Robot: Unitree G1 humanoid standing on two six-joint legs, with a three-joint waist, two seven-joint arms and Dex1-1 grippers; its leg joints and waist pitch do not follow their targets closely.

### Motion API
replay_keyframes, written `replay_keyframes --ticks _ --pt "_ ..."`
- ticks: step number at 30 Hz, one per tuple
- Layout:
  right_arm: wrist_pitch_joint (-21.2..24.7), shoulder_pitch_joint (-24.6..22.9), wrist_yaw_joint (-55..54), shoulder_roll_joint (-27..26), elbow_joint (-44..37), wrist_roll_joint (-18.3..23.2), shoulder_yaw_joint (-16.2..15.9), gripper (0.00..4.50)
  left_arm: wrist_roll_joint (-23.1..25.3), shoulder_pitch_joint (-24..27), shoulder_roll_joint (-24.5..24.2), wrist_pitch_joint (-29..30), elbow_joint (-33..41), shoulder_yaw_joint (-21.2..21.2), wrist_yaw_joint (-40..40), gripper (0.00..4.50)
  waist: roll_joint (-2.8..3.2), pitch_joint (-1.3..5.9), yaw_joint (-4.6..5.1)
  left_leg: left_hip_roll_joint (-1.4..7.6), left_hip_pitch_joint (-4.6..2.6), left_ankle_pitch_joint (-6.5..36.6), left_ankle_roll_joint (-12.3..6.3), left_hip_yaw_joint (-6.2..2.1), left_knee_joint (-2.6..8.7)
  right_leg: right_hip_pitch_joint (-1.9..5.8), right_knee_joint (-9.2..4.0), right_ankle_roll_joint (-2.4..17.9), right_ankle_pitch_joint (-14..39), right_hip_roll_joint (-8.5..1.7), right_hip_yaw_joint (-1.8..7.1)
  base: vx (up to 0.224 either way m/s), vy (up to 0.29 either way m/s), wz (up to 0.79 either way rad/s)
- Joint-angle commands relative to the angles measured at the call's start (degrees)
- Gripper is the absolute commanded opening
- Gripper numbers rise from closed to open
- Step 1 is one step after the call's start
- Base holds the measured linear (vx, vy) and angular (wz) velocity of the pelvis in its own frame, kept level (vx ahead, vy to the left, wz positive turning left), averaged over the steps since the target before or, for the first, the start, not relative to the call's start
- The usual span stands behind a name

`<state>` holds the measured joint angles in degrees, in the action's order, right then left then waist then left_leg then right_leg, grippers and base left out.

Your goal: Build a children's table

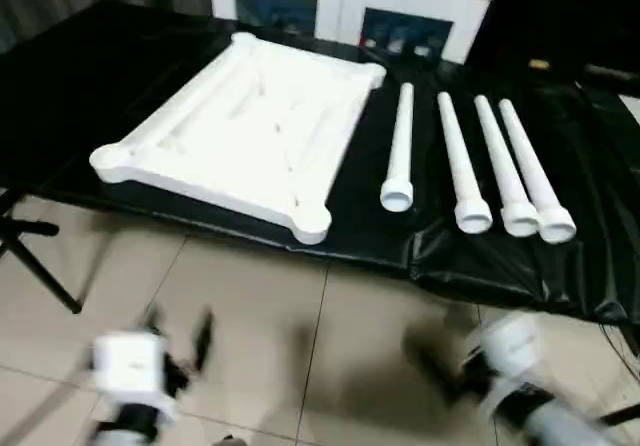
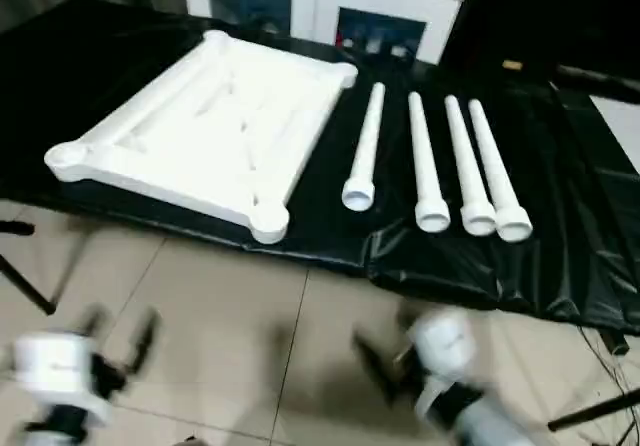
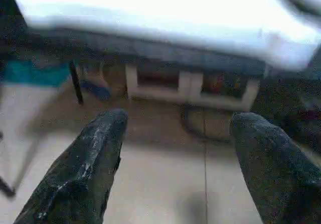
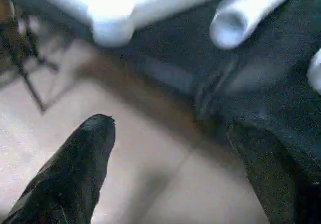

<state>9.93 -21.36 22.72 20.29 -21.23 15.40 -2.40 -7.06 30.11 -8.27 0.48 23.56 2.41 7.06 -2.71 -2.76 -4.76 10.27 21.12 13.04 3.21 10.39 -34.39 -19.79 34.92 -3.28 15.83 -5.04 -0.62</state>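
Note:
The white tabletop lies underside up on the left half of the black-draped table, its round corner sockets showing. To its right, four white tube legs lie side by side with their wide ends toward me. Both grippers hang low over the tiled floor, in front of the table's near edge. My left gripper is open and holds nothing; the tabletop's edge shows beyond it. My right gripper is open too, with a tabletop corner and a leg's open end beyond its fingers.
A white cabinet with glass doors stands behind the table. A black stand's legs reach onto the floor at the left. Cables lie on the floor at the right, under the hanging black cloth.

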Motion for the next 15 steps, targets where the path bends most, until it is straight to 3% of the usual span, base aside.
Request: replay_keyframes --ticks 1,2,3,4,5,7,8,9,10,11,13,15 --pt "4.42 5.20 -3.99 -0.26 -5.54 3.41 3.98 3.99 -0.55 -3.55 0.49 4.64 6.68 0.02 -2.29 3.70 0.70 1.26 0.42 3.27 -0.87 15.85 1.15 -1.88 5.90 -0.05 -4.30 3.69 -0.36 -1.74 1.62 0.000 0.000 0.00" --pt "5.70 11.23 -7.80 -2.55 -5.96 4.14 6.25 3.99 -1.76 -8.85 0.68 6.71 8.76 -0.69 -1.68 3.70 0.32 1.32 0.57 3.19 -0.89 14.90 1.31 -1.81 5.77 -0.08 -4.18 3.55 -0.95 -1.61 1.61 0.000 0.000 0.00" --pt "5.97 13.73 -8.34 -3.48 -5.46 6.08 6.93 3.99 -2.03 -11.31 0.78 7.43 8.71 -1.24 -1.18 3.70 -0.04 1.57 0.92 2.79 -1.02 14.15 2.09 -1.71 5.74 -0.32 -4.05 3.64 1.12 -1.61 1.53 0.000 0.000 0.00" --pt "7.32 16.45 -9.39 -3.99 -4.56 5.68 7.19 3.99 -1.29 -14.32 1.11 7.74 7.74 -1.46 -1.46 3.70 0.42 1.52 0.90 2.84 -1.15 11.64 2.29 -1.72 5.60 -0.56 -3.85 3.58 0.04 -1.47 1.49 -0.064 -0.013 0.00" --pt "9.83 21.24 -11.56 -4.91 -1.69 5.48 8.18 3.99 0.34 -20.54 2.03 9.64 4.08 -1.39 -3.07 3.70 0.38 1.63 1.12 2.77 -1.34 10.58 2.61 -1.51 5.35 -0.65 -3.82 3.52 -0.99 -1.30 1.51 -0.064 -0.013 0.00" --pt "9.83 21.24 -11.56 -4.91 -1.69 5.48 8.18 3.99 0.34 -20.54 2.03 9.64 4.08 -1.39 -3.07 3.70 0.49 1.60 1.06 2.41 -1.04 8.80 3.57 -1.29 5.08 -0.39 -3.63 3.24 -3.01 -1.32 1.61 -0.027 -0.005 0.01" --pt "10.70 23.32 -12.42 -5.03 0.02 5.06 8.77 3.99 0.14 -24.39 2.84 11.17 1.09 -0.51 -5.06 3.70 0.38 2.48 1.09 2.25 -0.72 3.89 3.59 -1.55 4.56 0.58 -2.94 2.42 -9.79 -1.27 1.42 0.000 0.000 0.00" --pt "10.66 23.64 -12.37 -4.90 0.49 4.83 8.80 3.99 0.09 -25.06 3.05 11.40 0.45 -0.30 -5.50 3.70 0.98 2.53 1.33 2.05 -0.52 1.20 3.54 -1.69 4.32 0.58 -2.53 2.32 -14.10 -1.08 1.38 0.000 0.000 0.00" --pt "10.60 24.43 -12.11 -4.42 1.79 4.18 8.81 3.99 0.21 -26.62 3.49 12.15 -1.10 0.14 -6.64 3.70 0.68 3.30 1.78 1.51 -0.89 -1.82 3.61 -1.59 3.58 0.75 -2.15 2.81 -21.70 -0.59 1.24 0.000 0.000 0.00" --pt "11.87 25.42 -11.92 -3.65 3.06 4.17 8.61 3.99 1.67 -28.12 3.36 12.29 -2.31 0.16 -7.74 3.70 1.22 3.42 1.70 1.43 -0.71 -2.59 3.58 -1.68 3.56 0.94 -1.95 3.28 -23.37 -0.68 1.20 0.000 0.000 0.00" --pt "14.30 27.39 -12.19 -3.46 4.02 3.81 7.85 3.99 3.23 -28.87 1.98 14.33 -2.03 -1.05 -6.75 3.70 0.83 3.61 2.02 1.37 -0.38 -4.01 2.89 -1.72 3.39 1.39 -1.75 4.26 -25.76 -0.59 1.00 0.000 0.000 0.00" --pt "15.76 29.39 -12.43 -3.80 4.43 2.47 6.30 3.99 4.50 -29.14 0.53 15.97 -1.29 -1.89 -5.69 3.70 0.72 3.53 2.15 1.48 -0.32 -4.02 2.38 -1.58 3.31 1.31 -1.82 4.62 -25.92 -0.67 1.05 0.000 0.000 0.00"
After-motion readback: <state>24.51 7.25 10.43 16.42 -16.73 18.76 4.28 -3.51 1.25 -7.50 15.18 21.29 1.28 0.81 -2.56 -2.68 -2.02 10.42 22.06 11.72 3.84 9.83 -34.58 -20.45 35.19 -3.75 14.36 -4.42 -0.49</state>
